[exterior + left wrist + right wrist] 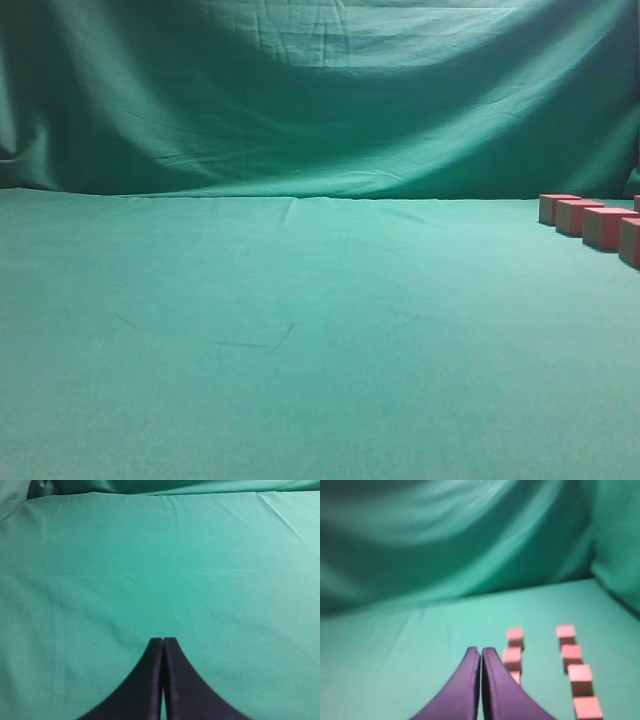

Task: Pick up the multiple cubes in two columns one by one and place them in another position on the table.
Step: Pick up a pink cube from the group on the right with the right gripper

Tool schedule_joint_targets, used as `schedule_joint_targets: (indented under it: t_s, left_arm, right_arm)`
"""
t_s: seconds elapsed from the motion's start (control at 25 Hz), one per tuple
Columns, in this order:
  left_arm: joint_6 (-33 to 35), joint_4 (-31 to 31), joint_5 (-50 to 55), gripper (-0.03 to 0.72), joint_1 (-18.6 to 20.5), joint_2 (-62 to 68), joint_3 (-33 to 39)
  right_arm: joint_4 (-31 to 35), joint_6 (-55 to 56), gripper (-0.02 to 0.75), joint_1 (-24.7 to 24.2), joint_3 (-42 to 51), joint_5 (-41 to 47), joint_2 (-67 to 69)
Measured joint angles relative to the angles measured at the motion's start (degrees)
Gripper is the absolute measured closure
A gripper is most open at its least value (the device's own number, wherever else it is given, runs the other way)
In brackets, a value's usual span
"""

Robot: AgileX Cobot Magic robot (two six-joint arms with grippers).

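Our right gripper (481,652) is sitting closed and empty, like the left gripper (163,641); the cubes (513,657), just right, look light, rigid: we'd grip opposite flat sides.

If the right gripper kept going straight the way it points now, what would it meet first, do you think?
Probably bare table. The shut right gripper points just left of the near column of cubes, so it would likely pass beside them, though depth is hard to judge.
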Motion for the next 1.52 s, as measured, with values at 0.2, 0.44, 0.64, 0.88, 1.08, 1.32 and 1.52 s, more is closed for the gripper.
schedule_joint_targets:
  t_s: [0.2,0.44,0.64,0.88,1.08,1.32,1.52]
  left_arm:
    - [0.0,0.0,0.0,0.688,0.0,0.0,0.0]
    - [0.0,0.0,0.0,0.688,0.0,0.0,0.0]
    - [0.0,0.0,0.0,0.688,0.0,0.0,0.0]
    - [0.0,0.0,0.0,0.688,0.0,0.0,0.0]
    - [0.0,0.0,0.0,0.688,0.0,0.0,0.0]
    - [0.0,0.0,0.0,0.688,0.0,0.0,0.0]
    - [0.0,0.0,0.0,0.688,0.0,0.0,0.0]
  right_arm:
    - [-6.31,-4.39,0.738,0.0,-10.08,19.91,11.38]
    - [-18.2,7.72,0.738,0.0,-21.93,37.59,27.65]
    - [-29.26,18.62,0.738,3.94,-27.96,44.62,37.84]
    - [-51.74,42.31,0.738,18.42,-30.8,46.12,46.47]
    - [-56.12,49.92,0.702,22.26,-32.45,46.71,55.06]
    - [-60.15,57.09,0.397,22.26,-33.34,46.44,61.2]
    - [-61.36,62.04,0.264,22.26,-33.34,45.48,62.76]
